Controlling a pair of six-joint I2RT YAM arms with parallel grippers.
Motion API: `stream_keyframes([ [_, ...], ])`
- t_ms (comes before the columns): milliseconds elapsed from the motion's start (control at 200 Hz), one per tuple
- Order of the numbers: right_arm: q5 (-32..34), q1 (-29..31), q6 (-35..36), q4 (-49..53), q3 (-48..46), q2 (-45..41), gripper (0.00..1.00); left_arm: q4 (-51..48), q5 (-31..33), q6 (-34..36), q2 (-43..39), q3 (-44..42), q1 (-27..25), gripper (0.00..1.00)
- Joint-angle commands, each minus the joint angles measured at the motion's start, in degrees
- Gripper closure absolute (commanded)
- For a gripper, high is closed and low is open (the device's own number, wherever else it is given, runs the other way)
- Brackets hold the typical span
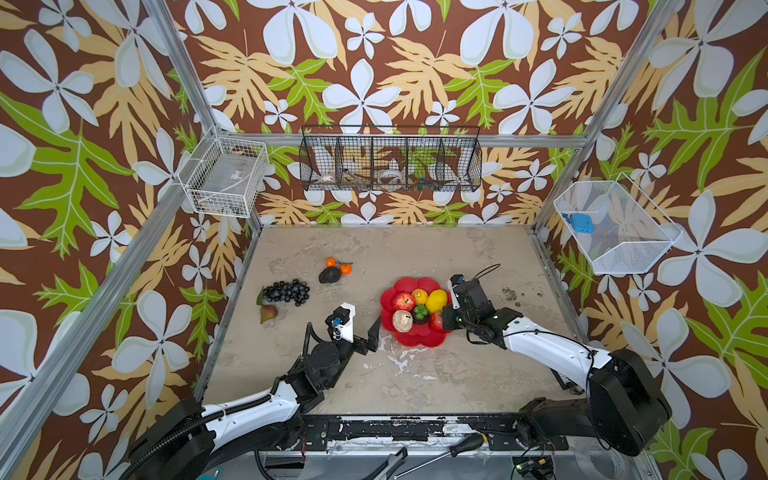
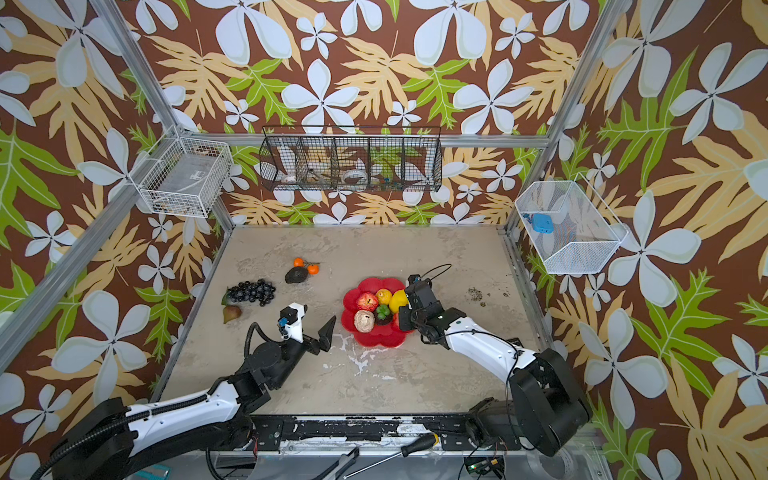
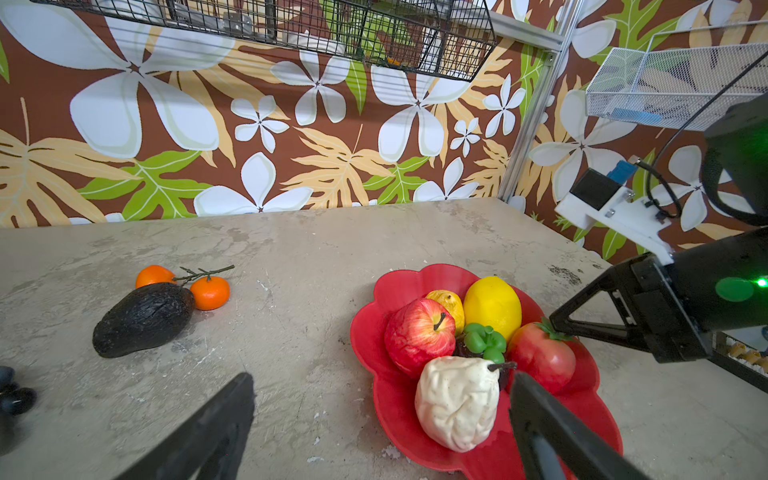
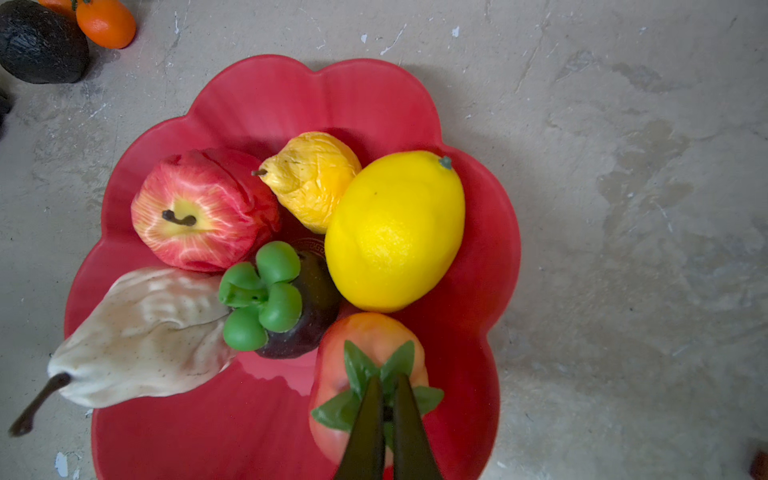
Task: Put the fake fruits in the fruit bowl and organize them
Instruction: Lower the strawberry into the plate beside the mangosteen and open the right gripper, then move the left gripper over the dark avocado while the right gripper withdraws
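table [image 1: 415, 374]: worn grey top; bowl right of centre, loose fruits toward the left side.
right arm [image 1: 540, 336]: reaches in from the near right corner, wrist bent down over the bowl's right side.
left arm [image 1: 249, 409]: comes from the near left corner, wrist lifted, just beside the bowl's left rim, touching nothing.
fruit bowl [image 1: 415, 338]: red scalloped dish holding six pieces; near part bare.
grape bunch [image 1: 289, 291]: on the table, well apart from the bowl, not placed yet.
avocado [image 1: 330, 275]: on the table behind the grapes, touching the oranges [image 1: 345, 269].
cream lumpy piece [image 4: 141, 336]: in the bowl, stem poking over the rim.
lemon [image 4: 395, 232]: in the bowl, leaning on the small wrinkled lemon [image 4: 311, 178].
apple [image 4: 199, 212]: in the bowl beside the small lemon.
tomato [image 4: 370, 332]: in the bowl, looks seated, next to the lemon and the dark green-capped fruit [image 4: 316, 291].
pear [image 1: 268, 312]: on the table just beside the grapes.
right gripper [image 4: 387, 380]: jaws nearly closed, pinching the tomato's leafy top. Looks like the release step. Best to open slowly, then lift straight up so the leaves don't snag and drag it. Avoid bumping the lemon, since the rim is shallow.
left gripper [image 3: 381, 376]: jaws wide, empty.
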State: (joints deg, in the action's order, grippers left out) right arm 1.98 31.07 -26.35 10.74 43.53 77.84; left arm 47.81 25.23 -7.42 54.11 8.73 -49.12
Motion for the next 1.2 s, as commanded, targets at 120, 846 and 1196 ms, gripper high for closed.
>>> stream_keyframes([
  [120, 1.10, -0.04, 0.16, 0.56, 0.24, -0.48, 0.86, 0.70, 0.49, 0.13, 0.21, 0.38, 0.08, 0.04],
  [846, 1.71, -0.04, 2.07, 4.36, 2.06, -6.56, 0.58, -0.83, -0.27, -0.09, 2.67, 2.68, 0.08, 0.04],
  [1196, 2.97, -0.04, 3.62, -1.89, -4.54, -25.36, 0.47, -28.45, 3.68, -10.43, 5.13, 23.25, 0.08, 0.04],
])
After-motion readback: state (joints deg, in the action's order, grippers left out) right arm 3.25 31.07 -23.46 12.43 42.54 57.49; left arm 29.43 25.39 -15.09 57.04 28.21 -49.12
